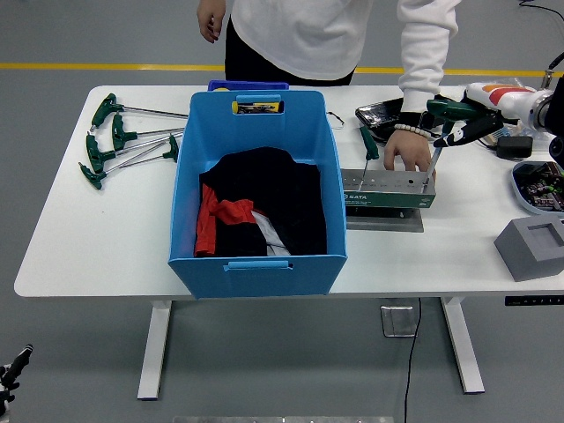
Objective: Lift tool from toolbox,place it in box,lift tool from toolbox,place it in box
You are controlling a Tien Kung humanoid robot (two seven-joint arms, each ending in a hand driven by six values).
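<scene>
A green tool rack (388, 192) stands on a grey mat just right of the blue box (256, 256), which holds black and red cloth. My right hand (464, 122) is shut on the green T-handle tool (447, 111) above the rack's right end. The tool's steel shaft slants down, and its tip is at the rack's top edge. A second T-handle tool (368, 146) stands upright in the rack's left part. A person's hand (408, 152) rests against the back of the rack. My left arm shows at the lower-left corner of the view.
Several green T-handle tools (115, 137) lie at the table's far left. A grey block (532, 247) and a tray of small parts (538, 187) sit at the right edge. A black case (381, 116) lies behind the rack. The person stands at the far side.
</scene>
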